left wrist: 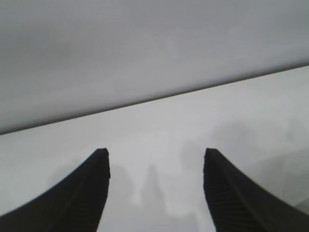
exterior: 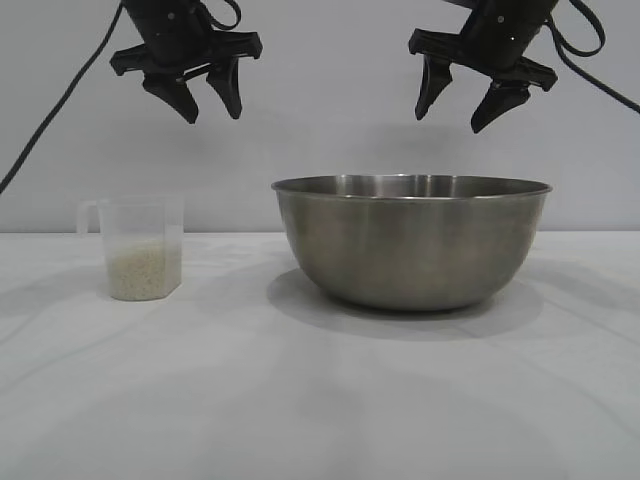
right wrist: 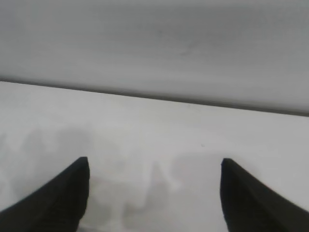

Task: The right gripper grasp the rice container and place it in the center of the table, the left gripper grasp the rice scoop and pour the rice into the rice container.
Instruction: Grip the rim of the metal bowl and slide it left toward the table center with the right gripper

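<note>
Rice scoop (exterior: pixel 141 248) beside rice container (exterior: pixel 412 241)

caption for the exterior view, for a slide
Two open claws above rice scoop and steel bowl.

Arms running out of frame, bowl's inside hiding

Both arms are running off the exterior view's top edge above the left gripper (exterior: pixel 207 98) and right gripper (exterior: pixel 458 106); the rice container (exterior: pixel 412 240) is hiding its interior behind its steel wall.
</note>
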You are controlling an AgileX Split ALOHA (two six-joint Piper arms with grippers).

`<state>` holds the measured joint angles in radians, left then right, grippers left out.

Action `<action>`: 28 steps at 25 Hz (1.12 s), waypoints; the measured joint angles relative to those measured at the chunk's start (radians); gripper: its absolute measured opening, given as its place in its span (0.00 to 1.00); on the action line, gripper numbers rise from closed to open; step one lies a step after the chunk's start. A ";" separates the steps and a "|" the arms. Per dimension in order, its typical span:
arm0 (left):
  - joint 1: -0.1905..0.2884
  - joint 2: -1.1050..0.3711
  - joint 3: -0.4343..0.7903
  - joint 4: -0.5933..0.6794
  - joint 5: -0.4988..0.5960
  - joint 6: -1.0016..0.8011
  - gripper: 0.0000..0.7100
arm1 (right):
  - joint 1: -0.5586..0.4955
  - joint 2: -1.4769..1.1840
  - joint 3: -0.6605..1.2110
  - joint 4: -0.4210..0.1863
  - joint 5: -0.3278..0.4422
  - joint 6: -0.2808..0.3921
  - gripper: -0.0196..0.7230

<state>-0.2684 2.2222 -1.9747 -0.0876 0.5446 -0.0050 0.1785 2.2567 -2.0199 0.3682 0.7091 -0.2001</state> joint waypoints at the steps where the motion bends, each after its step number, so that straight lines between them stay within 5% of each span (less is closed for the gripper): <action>1: 0.000 0.000 0.000 0.000 0.000 0.000 0.58 | 0.000 0.000 0.000 0.000 0.000 0.000 0.66; 16: 0.000 0.000 0.000 0.002 0.023 0.000 0.58 | 0.000 0.000 -0.006 0.000 0.064 0.000 0.66; 28: 0.000 0.000 0.000 -0.006 0.058 0.000 0.58 | -0.001 -0.055 -0.123 -0.090 0.390 0.046 0.66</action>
<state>-0.2684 2.2222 -1.9747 -0.0939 0.6031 -0.0050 0.1777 2.2013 -2.1427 0.2779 1.0993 -0.1545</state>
